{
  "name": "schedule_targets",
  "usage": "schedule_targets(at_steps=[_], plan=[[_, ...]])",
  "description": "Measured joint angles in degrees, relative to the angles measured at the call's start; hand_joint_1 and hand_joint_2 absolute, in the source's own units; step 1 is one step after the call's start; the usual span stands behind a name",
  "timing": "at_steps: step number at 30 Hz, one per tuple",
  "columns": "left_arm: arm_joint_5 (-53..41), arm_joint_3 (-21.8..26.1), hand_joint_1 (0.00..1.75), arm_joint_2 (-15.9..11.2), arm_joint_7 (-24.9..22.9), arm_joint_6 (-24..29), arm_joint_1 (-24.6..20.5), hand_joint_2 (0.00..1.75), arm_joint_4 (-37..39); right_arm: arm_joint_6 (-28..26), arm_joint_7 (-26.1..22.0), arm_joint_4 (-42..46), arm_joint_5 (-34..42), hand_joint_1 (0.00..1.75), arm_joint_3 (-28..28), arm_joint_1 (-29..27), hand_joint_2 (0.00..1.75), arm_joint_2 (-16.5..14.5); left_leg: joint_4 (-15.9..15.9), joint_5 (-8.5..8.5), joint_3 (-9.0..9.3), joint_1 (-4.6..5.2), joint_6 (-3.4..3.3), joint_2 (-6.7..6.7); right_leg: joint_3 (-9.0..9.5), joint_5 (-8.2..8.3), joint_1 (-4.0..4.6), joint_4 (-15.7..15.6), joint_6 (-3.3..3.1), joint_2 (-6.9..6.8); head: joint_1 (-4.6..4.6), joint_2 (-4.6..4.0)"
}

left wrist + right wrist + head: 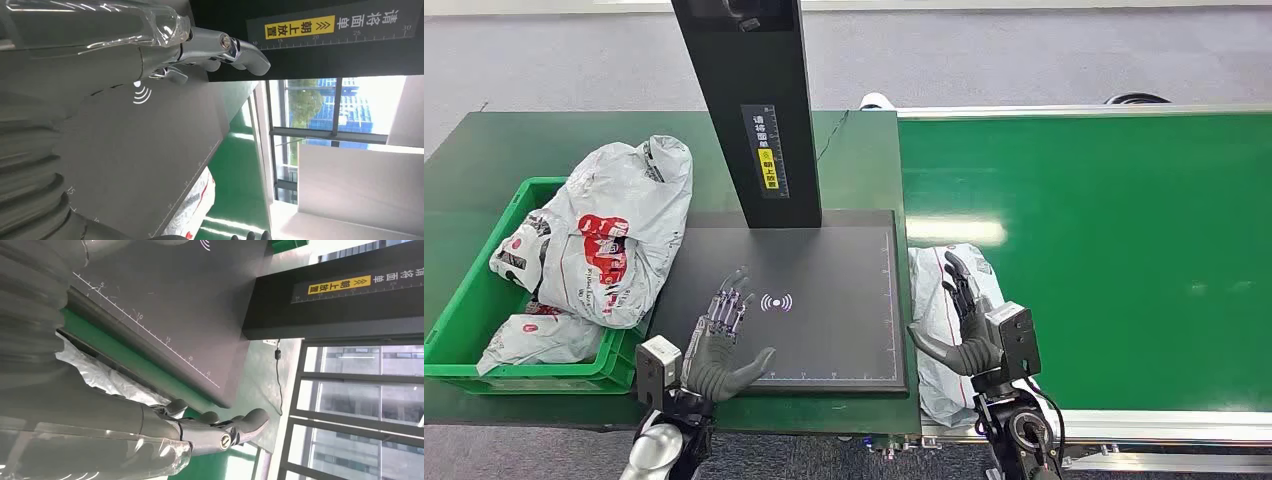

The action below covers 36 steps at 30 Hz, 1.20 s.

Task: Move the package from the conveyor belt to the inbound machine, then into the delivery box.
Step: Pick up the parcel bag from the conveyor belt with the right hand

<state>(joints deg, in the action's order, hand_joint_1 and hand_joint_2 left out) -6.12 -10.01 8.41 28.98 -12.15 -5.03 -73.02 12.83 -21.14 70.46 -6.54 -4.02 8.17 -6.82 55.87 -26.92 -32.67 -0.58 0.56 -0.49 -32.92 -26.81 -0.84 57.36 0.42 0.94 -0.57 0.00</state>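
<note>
Right robot hand [962, 322], fingers spread, hovers above package [934, 300] lower centre, ungrasped; slick film may slip. Left robot hand [721, 340] released.

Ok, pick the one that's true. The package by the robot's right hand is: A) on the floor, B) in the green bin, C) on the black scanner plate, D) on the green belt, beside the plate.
D: the package lies on the belt, beside the plate.
</note>
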Motion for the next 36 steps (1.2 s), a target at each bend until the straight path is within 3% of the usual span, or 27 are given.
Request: schedule_targets(at_steps=[9,12,15,19,27,36], plan=[[-0.03,0.02,0.00,0.00,0.00,0.07,0.03,1.75,-0.01,-2.44,1.14,-0.26,-2.74,0.00,-0.01,0.26,1.75,0.09,0.00,0.00,0.00,0.00,0.00,0.00,0.00,0.00,0.00,0.00,0.00,0.00,0.00,0.00],[-0.22,0.05,0.00,-0.02,-0.07,0.16,0.32,1.75,-0.08,-9.57,6.00,-0.42,-11.86,0.00,-0.02,0.40,1.75,0.57,0.00,0.00,0.00,0.00,0.00,-0.03,0.01,0.00,0.00,0.00,0.00,-0.01,0.01,0.00],[-0.65,0.11,0.00,-0.02,-0.89,0.11,0.95,1.75,-0.57,-17.48,14.92,-0.52,-26.30,0.00,-0.03,0.48,1.75,1.45,0.00,0.00,0.00,0.01,0.00,-0.03,0.01,0.00,-0.01,0.00,0.00,-0.01,0.02,0.00],[-1.03,0.19,0.00,0.04,-2.00,0.04,1.31,1.75,-1.26,-20.92,21.63,-0.83,-38.35,0.00,0.15,0.42,1.75,2.02,0.00,0.00,0.00,0.00,0.00,-0.02,0.00,0.00,-0.01,0.00,0.00,-0.01,0.00,0.00],[-1.14,0.27,0.00,0.18,-2.55,0.05,1.53,1.75,-1.93,-19.86,25.67,-1.96,-44.36,0.00,0.95,-0.26,1.75,2.24,0.00,0.00,0.01,0.00,0.00,-0.02,0.00,0.00,0.00,0.00,0.00,-0.01,0.00,0.00],[-1.20,-0.01,0.00,0.26,-3.08,0.17,0.95,1.75,-1.57,-8.97,25.61,-8.46,-45.59,0.00,0.72,0.40,1.75,2.44,0.00,0.00,0.01,0.00,0.00,-0.03,0.02,0.00,0.00,0.00,0.00,-0.01,0.01,0.00]])
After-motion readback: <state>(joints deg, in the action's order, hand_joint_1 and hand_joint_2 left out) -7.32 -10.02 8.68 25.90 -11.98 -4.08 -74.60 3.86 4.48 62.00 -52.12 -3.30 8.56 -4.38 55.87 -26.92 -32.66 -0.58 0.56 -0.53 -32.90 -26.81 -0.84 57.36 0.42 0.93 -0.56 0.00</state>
